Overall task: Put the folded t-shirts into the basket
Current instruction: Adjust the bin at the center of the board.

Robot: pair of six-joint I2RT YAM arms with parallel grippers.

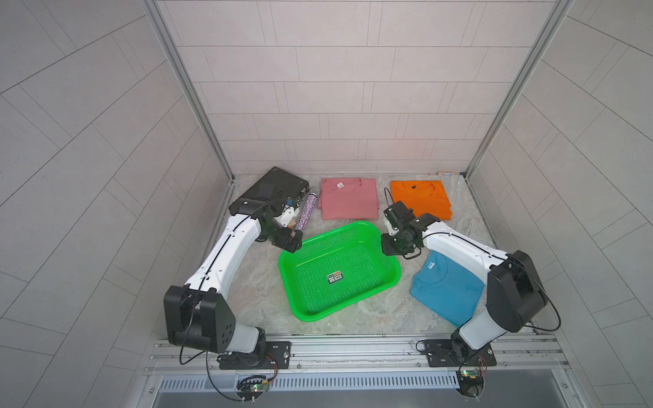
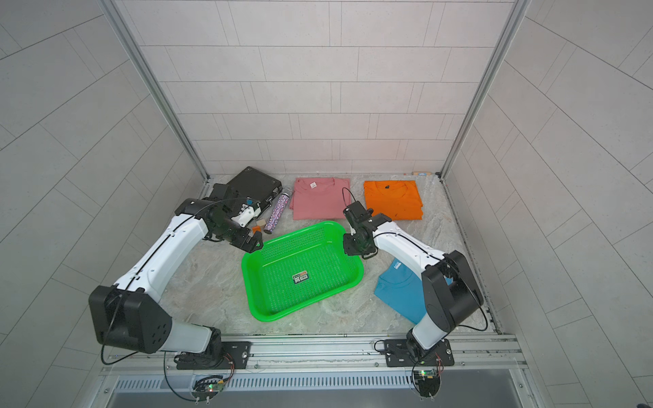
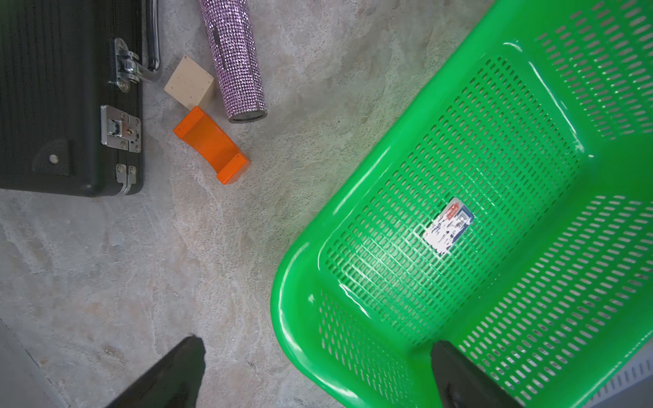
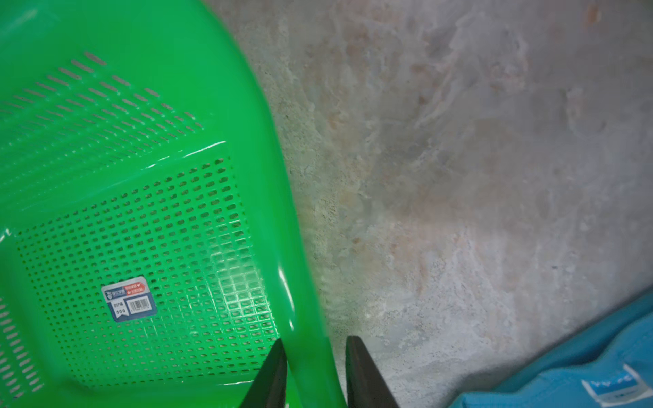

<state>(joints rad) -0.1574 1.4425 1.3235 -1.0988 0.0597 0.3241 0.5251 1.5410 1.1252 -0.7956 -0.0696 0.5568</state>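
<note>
Pale tiled walls (image 1: 353, 88) enclose a mottled, stone-like tabletop (image 1: 254, 282); lighting seems even.

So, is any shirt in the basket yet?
No, the basket holds only its sticker; the pink shirt, orange shirt and teal shirt all lie on the table outside it.

The right arm (image 1: 459, 247) is covering the teal shirt's (image 1: 445, 293) side nearest the bench's (image 1: 247, 282) right edge (in both top views); the sticker's (image 1: 335, 278) print is showing too small to read.
</note>
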